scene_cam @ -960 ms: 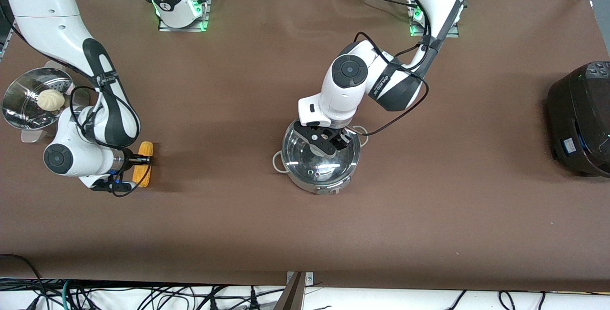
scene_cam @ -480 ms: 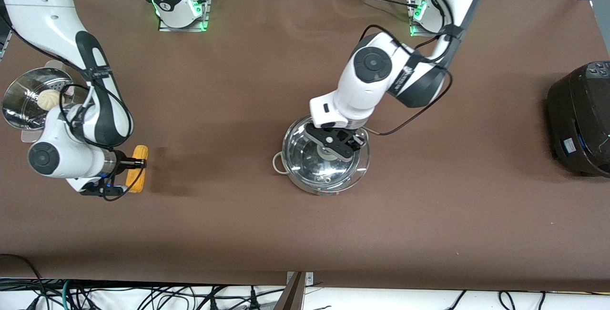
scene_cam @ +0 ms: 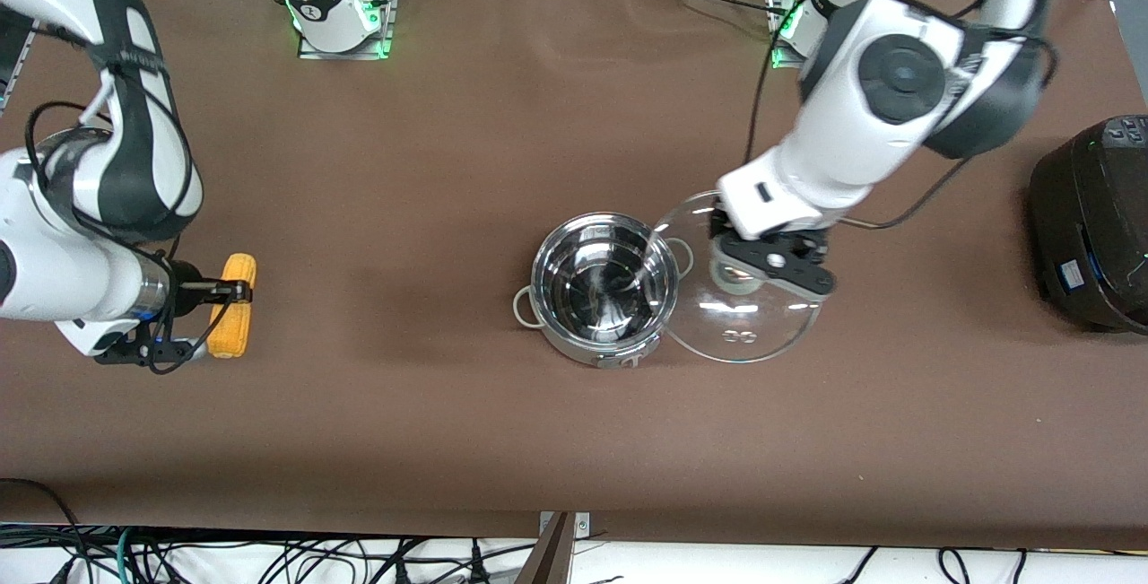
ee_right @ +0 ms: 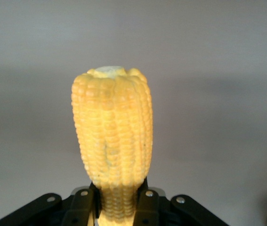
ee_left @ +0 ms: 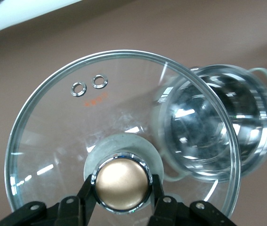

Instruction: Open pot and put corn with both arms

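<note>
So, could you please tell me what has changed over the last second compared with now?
The left gripper, shut on the lid by its knob, lifted it off the pot and carried it toward the left arm's end of the table, so the pot is now open. The right gripper, jaws shut on the corn, raised it and drew it toward the right arm's end. The pot and the black cooker stayed put.
</note>
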